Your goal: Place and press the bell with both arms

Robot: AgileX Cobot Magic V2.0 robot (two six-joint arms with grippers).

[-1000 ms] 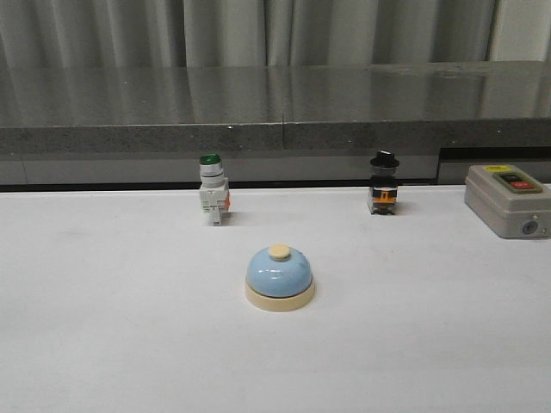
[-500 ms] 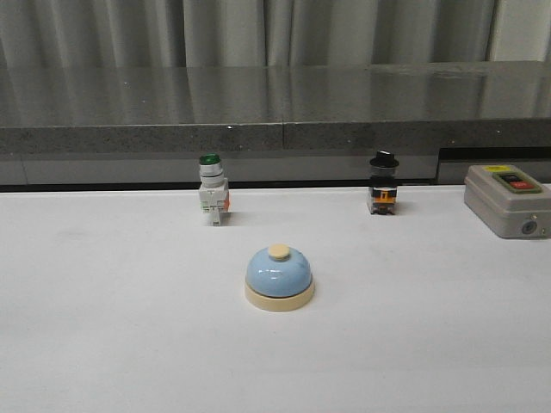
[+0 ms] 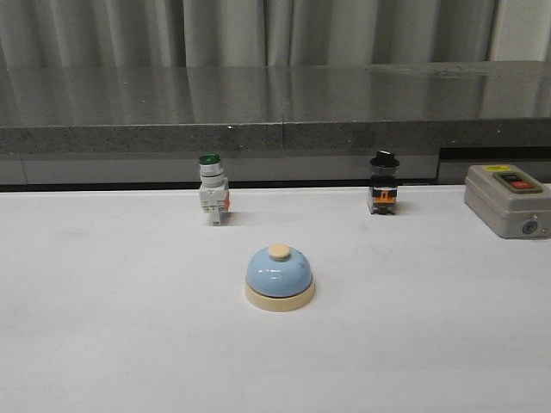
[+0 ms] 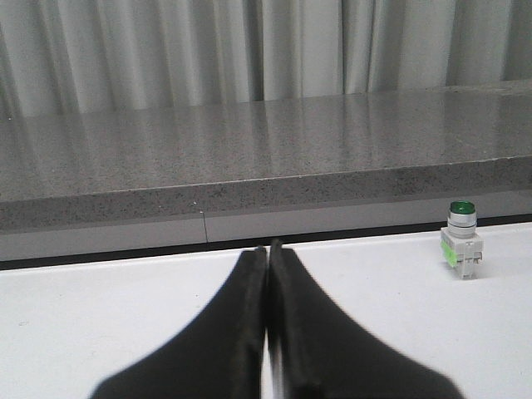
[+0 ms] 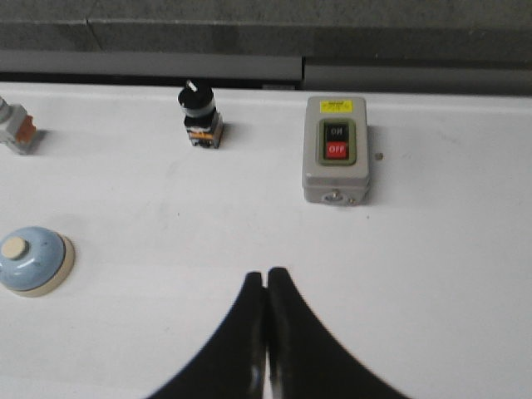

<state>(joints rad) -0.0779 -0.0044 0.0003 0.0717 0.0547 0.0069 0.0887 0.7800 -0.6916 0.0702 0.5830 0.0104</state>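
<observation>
The light-blue bell [image 3: 279, 277] with its cream base and cream button stands upright on the white table, near the middle in the front view. It also shows at the edge of the right wrist view [image 5: 32, 259]. Neither arm shows in the front view. My left gripper [image 4: 267, 249] is shut and empty, above the table; the bell is out of its view. My right gripper [image 5: 266, 273] is shut and empty, above the table, well apart from the bell.
A green-capped white push-button switch [image 3: 213, 190] stands behind the bell to the left. A black-knobbed selector switch [image 3: 383, 183] stands behind to the right. A grey box with red button [image 3: 508, 200] sits at far right. A grey stone ledge [image 3: 275, 120] runs along the back.
</observation>
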